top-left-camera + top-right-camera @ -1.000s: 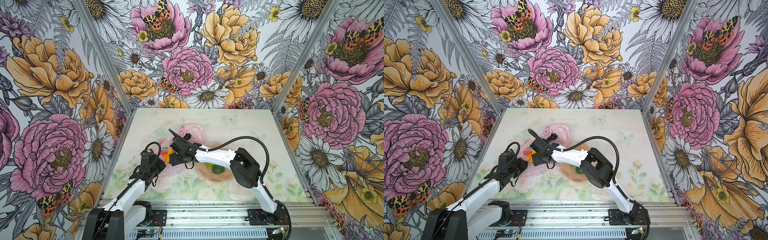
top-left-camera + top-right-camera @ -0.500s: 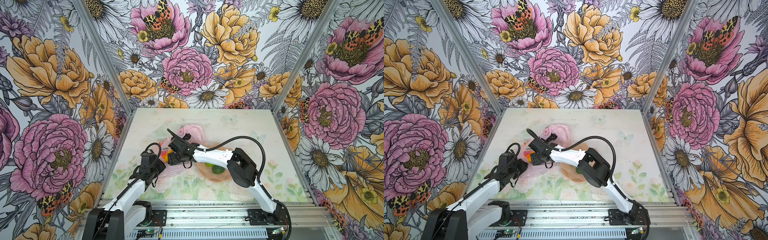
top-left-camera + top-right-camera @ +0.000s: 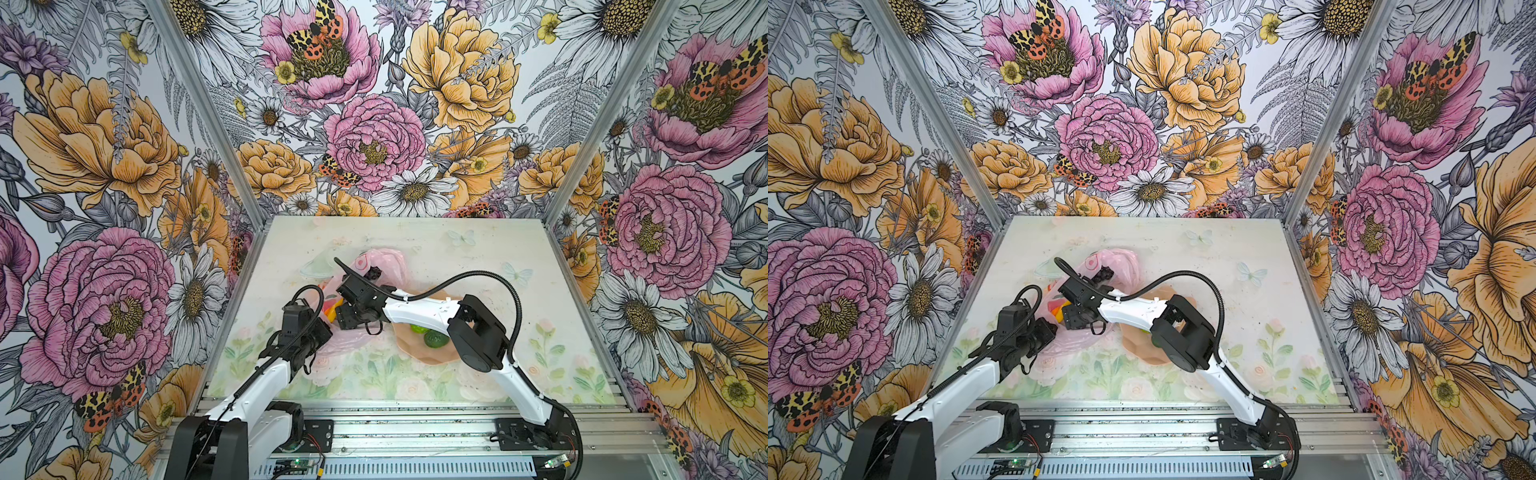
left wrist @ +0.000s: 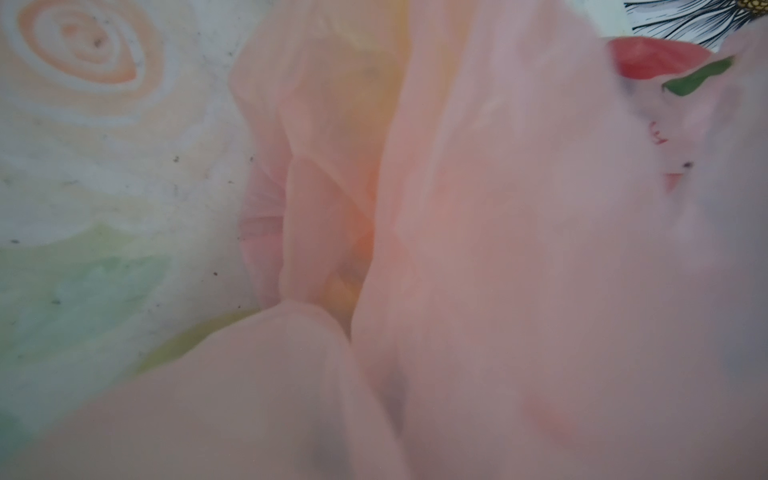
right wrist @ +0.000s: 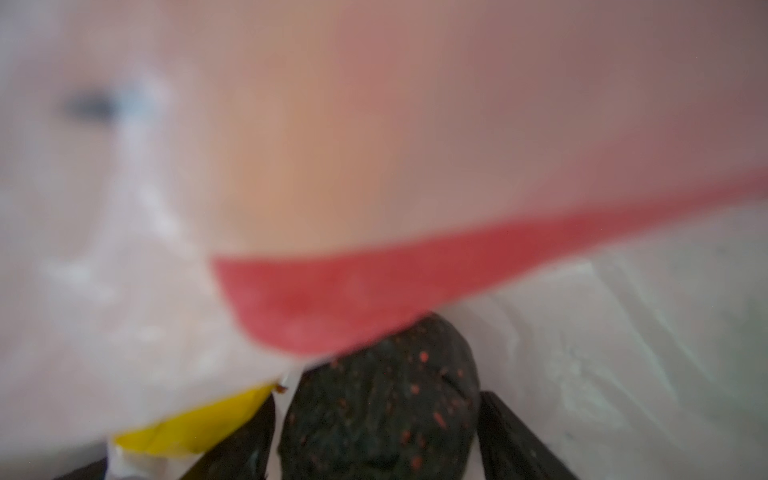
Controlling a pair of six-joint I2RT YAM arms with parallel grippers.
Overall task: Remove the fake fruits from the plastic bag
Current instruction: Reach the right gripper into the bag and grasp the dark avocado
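In both top views the pink bag [image 3: 386, 264] lies crumpled at the middle of the tabletop [image 3: 478, 249]. A peach dish [image 3: 428, 356] sits just right of it, partly hidden under the right arm. Two green fruits [image 3: 435, 340] lie in the dish.

The left hand [image 3: 322, 332] sits at the bag's lower left edge. It is open just a little; plastic covers its wrist view, so I cannot tell whether it grips the film.

The right hand [image 3: 341, 318] reaches across into the bag's mouth, next to a yellow fruit [image 3: 330, 313]. In the right wrist view its fingers [image 5: 511, 432] stand wide, set against both sides of a dark fruit [image 5: 382, 415] speckled red. That fruit is inside the bag, with the yellow fruit [image 5: 195, 428] just beside it and blurred pink film overhead.

Since a second ago the right arm's elbow has slid slightly left; the left arm has not moved.
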